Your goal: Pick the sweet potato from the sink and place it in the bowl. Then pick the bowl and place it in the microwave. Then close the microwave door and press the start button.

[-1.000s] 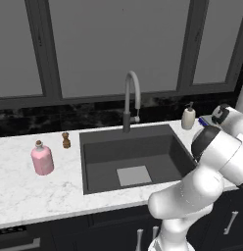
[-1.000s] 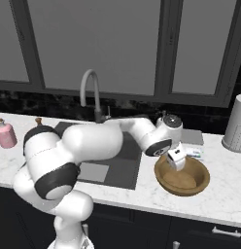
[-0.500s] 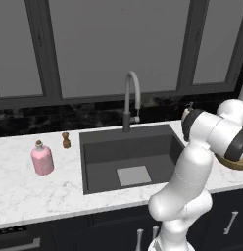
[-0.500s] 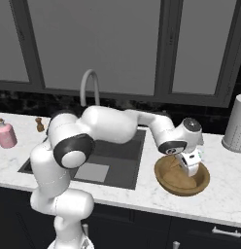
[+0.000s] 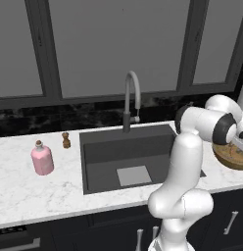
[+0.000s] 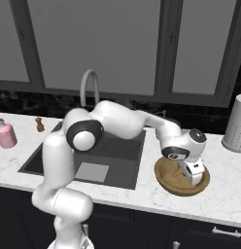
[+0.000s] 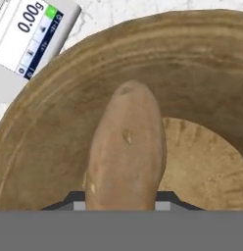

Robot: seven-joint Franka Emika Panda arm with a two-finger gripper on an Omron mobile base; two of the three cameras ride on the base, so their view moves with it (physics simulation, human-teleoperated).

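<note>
Gripper [image 6: 191, 176]: clamped on the sweet potato [image 7: 127, 152], now swung from the sink [image 5: 131, 157] into the bowl [image 6: 168, 179].
Bowl: counter's front edge, right of sink (scale beside).
Meaning: release comes next.

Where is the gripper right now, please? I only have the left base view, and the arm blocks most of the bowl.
Observer: In the right base view the gripper is down inside the bowl, on the counter to the right of the sink.
Operator: Thank you. Is it holding the sweet potato?
Observer: Yes, the hand view shows the sweet potato clamped between the fingers, hanging over the inside of the bowl.
Operator: Is anything else close to the bowl?
Observer: A small white kitchen scale with a digital display sits on the counter just outside the rim.
</note>
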